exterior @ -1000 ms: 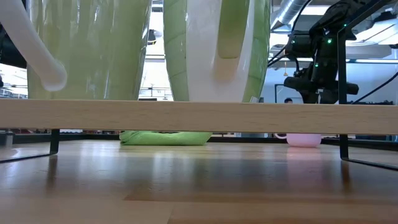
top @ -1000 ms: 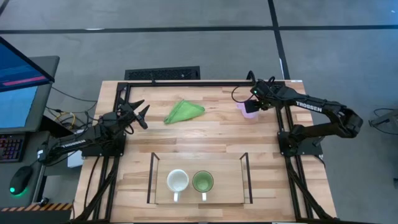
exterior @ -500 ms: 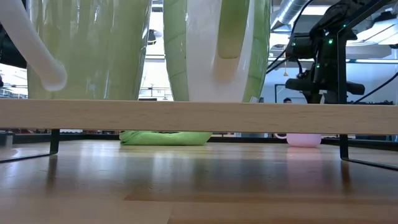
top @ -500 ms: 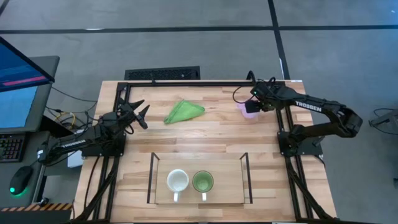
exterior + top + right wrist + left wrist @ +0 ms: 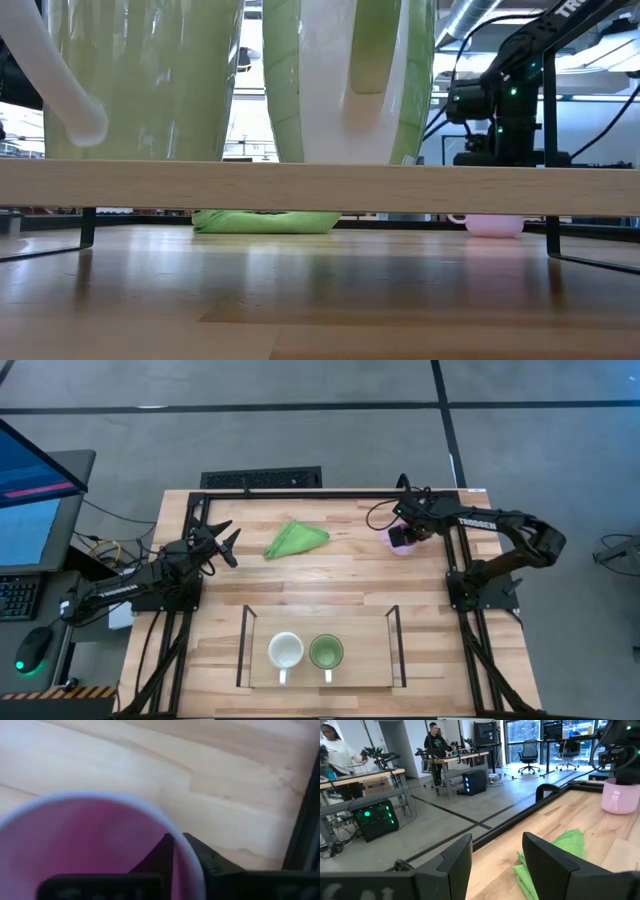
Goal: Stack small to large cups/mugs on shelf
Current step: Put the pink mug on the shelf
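Purple mug (image 5: 399, 540) sits on table (image 5: 350, 575) at far right corner, well apart from shelf (image 5: 320, 678). Your right gripper (image 5: 404, 532) is down on it, one finger (image 5: 159, 856) inside rim, other outside: wall pinch, likely chosen for lifting without using handle. White mug (image 5: 285, 653) and green mug (image 5: 326, 653) stand side by side on shelf top, with space beside green one. Left gripper (image 5: 222, 540) waits near left edge, fingers spread, empty. Green cloth (image 5: 296, 539) lies between arms.
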`<state>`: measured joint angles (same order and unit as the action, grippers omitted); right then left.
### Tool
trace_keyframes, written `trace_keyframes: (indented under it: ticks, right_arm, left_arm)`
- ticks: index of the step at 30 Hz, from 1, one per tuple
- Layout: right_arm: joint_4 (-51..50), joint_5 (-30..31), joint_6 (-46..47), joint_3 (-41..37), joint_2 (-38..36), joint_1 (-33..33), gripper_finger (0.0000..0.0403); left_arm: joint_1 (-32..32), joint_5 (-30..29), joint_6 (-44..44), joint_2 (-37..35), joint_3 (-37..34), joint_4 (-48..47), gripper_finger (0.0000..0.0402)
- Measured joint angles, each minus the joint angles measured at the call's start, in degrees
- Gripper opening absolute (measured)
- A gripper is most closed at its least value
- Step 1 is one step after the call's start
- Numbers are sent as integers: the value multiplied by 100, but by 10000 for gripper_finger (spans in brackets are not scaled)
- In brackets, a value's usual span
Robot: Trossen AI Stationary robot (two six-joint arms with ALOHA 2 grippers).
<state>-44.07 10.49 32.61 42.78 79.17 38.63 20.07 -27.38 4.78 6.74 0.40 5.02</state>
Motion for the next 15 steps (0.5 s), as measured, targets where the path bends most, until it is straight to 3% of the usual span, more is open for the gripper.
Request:
trace_keyframes:
  ticks: [4,15]
  right_arm:
    - [102,-14,-468,13,-177,-2,17]
    - [-88,-313,-2083,304,-335,-149,14]
  left_arm:
    - [-2,0,7,0,-1,2,167]
    - [0,0,9,0,0,2,167]
